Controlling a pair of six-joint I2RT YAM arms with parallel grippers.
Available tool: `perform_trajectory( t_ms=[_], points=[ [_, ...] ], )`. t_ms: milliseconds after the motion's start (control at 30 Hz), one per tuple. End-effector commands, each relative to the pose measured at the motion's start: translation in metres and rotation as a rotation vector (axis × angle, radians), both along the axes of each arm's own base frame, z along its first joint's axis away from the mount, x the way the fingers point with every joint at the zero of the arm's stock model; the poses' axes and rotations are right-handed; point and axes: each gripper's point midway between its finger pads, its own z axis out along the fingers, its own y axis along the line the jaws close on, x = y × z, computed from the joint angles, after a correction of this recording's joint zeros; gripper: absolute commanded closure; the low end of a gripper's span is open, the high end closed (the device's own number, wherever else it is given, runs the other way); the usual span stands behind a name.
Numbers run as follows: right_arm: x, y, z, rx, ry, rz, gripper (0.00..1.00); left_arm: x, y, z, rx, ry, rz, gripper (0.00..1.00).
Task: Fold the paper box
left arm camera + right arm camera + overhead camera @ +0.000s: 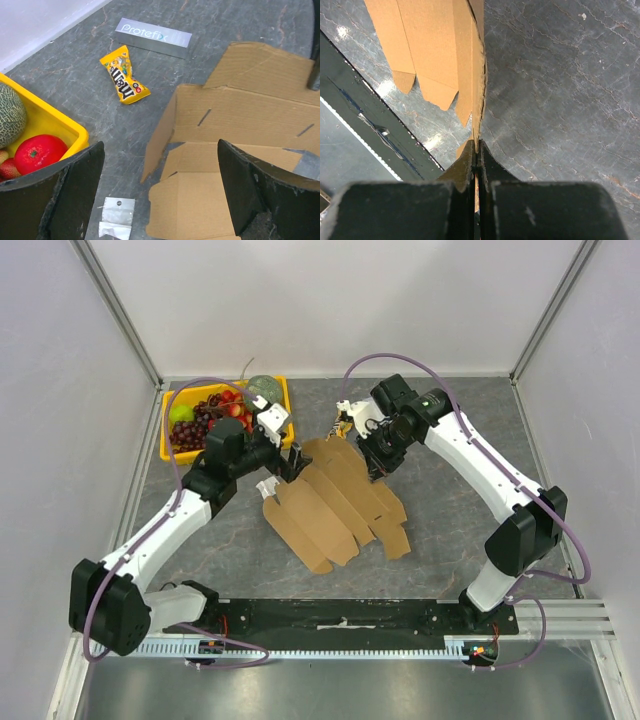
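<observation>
Fingers [465, 167] of my right gripper [477, 150] pinch one edge of the paper box [335, 505], a mostly unfolded sheet on the table [450, 540], while my left gripper [160, 150] hangs spread wide above its raised side panel; folding looks barely begun, and next that panel needs pressing along its crease.

Around the paper box [335, 505], bare tabletop [230, 555] lies open at 7 and 4 o'clock. The yellow fruit tray [168, 400] blocks 10. An M&M's packet [124, 75] and a grey Protefix bar [153, 37] crowd 12.
</observation>
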Motion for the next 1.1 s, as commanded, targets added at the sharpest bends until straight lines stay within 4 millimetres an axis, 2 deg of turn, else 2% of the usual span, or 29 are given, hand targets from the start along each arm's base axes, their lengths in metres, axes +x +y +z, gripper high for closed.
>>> perform_trajectory(
  t_ms=[0, 100, 233, 300, 500, 633, 733, 800, 900, 1067],
  points=[
    [-0.009, 0.001, 0.004, 0.013, 0.003, 0.037, 1.0, 0.024, -0.002, 0.028, 0.041, -0.143, 0.001, 0.02],
    [-0.009, 0.001, 0.007, 0.021, -0.001, 0.038, 1.0, 0.028, -0.008, 0.026, 0.043, -0.135, -0.021, 0.09],
    [-0.01, 0.001, 0.007, 0.023, -0.003, 0.039, 1.0, 0.032, -0.014, 0.022, 0.038, -0.115, -0.044, 0.29],
    [-0.009, 0.002, 0.008, 0.027, -0.006, 0.04, 1.0, 0.031, -0.017, 0.021, 0.031, -0.107, -0.057, 0.35],
    [-0.006, 0.006, 0.01, 0.032, -0.006, 0.037, 1.0, 0.022, -0.026, 0.012, 0.011, -0.061, -0.117, 0.48],
    [-0.004, 0.006, 0.009, 0.033, -0.004, 0.036, 1.0, 0.024, -0.025, 0.007, 0.022, -0.034, -0.109, 0.55],
    [-0.002, 0.007, 0.009, 0.033, -0.008, 0.034, 1.0, 0.024, -0.025, 0.008, 0.019, -0.029, -0.111, 0.58],
    [0.0, 0.007, 0.01, 0.029, -0.017, 0.029, 1.0, 0.023, -0.026, 0.009, 0.015, -0.028, -0.118, 0.65],
    [0.002, 0.005, 0.009, 0.017, -0.027, 0.019, 0.96, 0.021, -0.027, 0.008, 0.012, -0.019, -0.124, 0.84],
    [0.007, 0.005, 0.009, 0.027, -0.067, 0.008, 0.84, 0.02, -0.028, 0.004, 0.006, -0.001, -0.124, 0.94]
  ],
)
